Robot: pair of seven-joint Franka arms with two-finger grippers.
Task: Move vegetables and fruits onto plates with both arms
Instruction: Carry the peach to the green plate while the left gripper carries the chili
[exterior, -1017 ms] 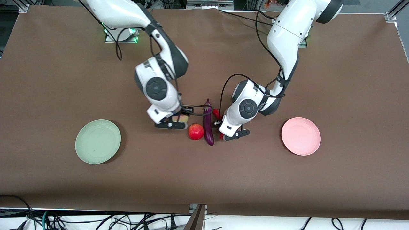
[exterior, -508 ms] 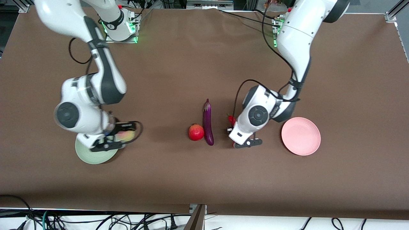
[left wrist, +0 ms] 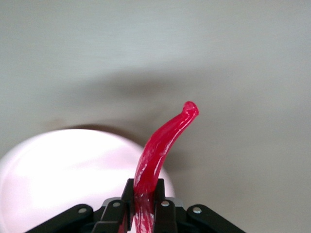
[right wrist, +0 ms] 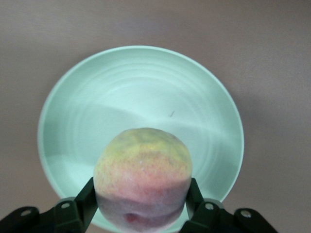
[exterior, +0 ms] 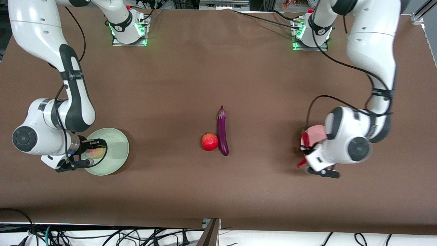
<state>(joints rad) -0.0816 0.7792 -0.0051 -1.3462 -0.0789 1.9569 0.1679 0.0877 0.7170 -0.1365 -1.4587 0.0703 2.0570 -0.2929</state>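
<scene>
the chili [left wrist: 163,145] sticks out lengthwise from the left pincer [left wrist: 144,204], its curved tip away from the fingers, over the edge of the pink plate [exterior: 315,133]. that pincer is clamped narrow on the chili's middle. the right pincer [right wrist: 141,204] grips the peach [right wrist: 143,177] by its sides, over the green plate [right wrist: 141,97]. the eggplant [exterior: 222,131] lies mid-surface, long axis running toward the front camera, stem end farther. the red fruit [exterior: 209,141] touches it toward the right arm's end.
</scene>
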